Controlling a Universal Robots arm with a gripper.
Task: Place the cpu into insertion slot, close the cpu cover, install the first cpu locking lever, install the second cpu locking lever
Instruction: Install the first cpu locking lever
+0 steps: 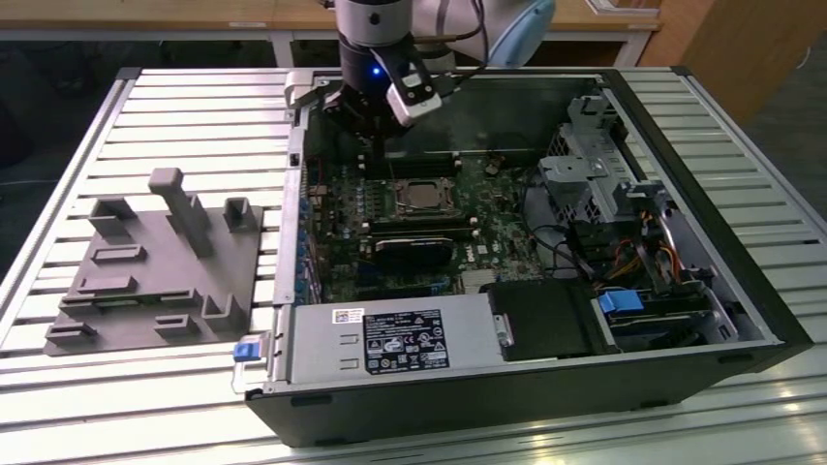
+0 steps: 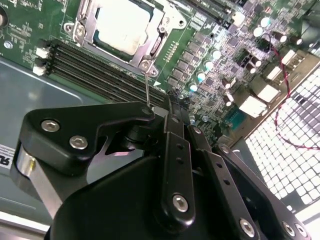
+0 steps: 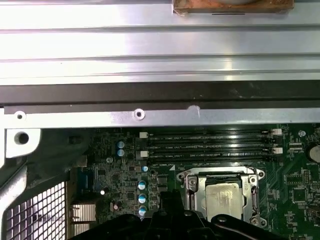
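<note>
Seemingly working the lever step, the fingers point(image 2: 176, 115), pressed together, are hovering just beside the upright lever point(image 2: 146, 87) by the chip point(image 2: 122, 25); hooking it is calling for downward pressure.

In the first wrist view, the dark gripper point(image 3: 167, 220) blocks one edge of the cpu point(image 3: 223, 196). Exterior view: the arm point(image 1: 375, 39) runs off the top of frame.
</note>
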